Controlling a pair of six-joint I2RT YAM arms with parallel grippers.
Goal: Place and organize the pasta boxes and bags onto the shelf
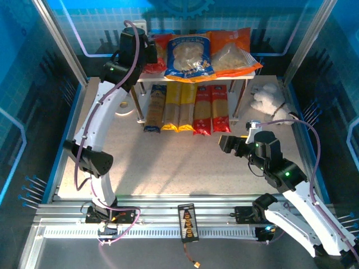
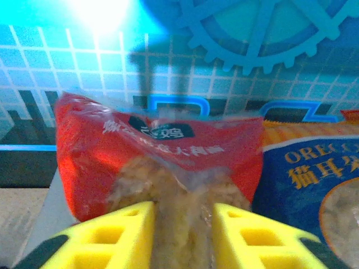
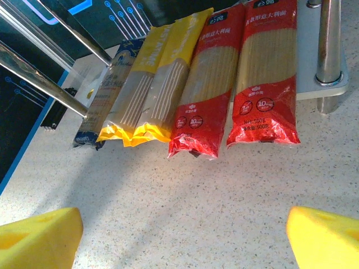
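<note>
Your left gripper (image 2: 183, 227) seems clamped on the red bag (image 2: 112, 145) at the top-left corner of the shelf (image 1: 242, 78); your right gripper (image 3: 182, 227) gapes wide, pasta boxes (image 3: 207, 84) just ahead.

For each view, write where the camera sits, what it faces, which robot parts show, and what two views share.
Top external: above and behind, looking down on the shelf; left arm, right arm show.
Left wrist: on the left hand, facing the red bag it grips; fingers show.
Right wrist: on the open right hand, facing the pasta boxes; fingertips show.
Shared: red bag, top external and left wrist.
</note>
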